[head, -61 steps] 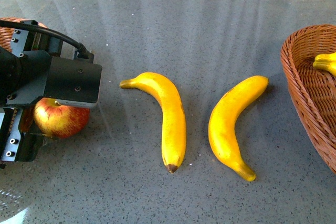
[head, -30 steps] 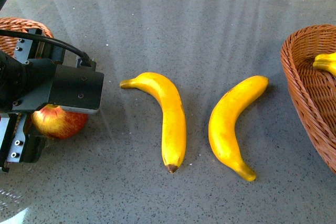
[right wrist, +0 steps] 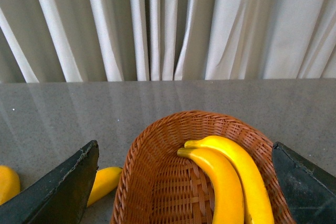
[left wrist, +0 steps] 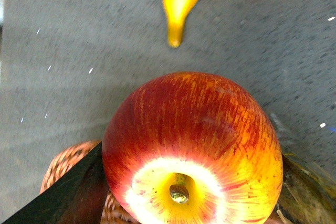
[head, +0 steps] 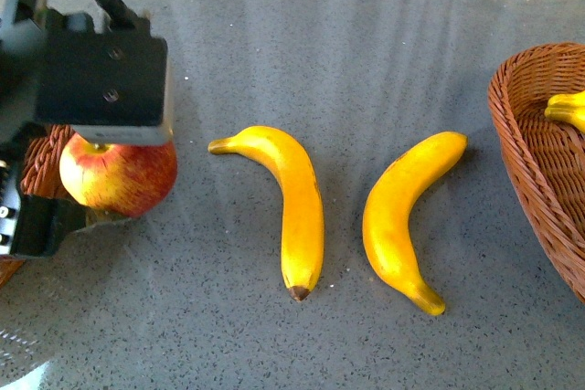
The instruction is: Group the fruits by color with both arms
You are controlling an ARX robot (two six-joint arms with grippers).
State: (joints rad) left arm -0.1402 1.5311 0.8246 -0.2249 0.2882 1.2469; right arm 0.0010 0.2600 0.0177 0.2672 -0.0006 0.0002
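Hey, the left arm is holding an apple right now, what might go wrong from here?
The apple is round and glossy, pinched only at its sides by the left gripper, so it might slip and roll. The wicker basket shows only partly beside the apple; releasing now could hit its rim or miss. The nearest banana lies close by, so a low swing might knock it.
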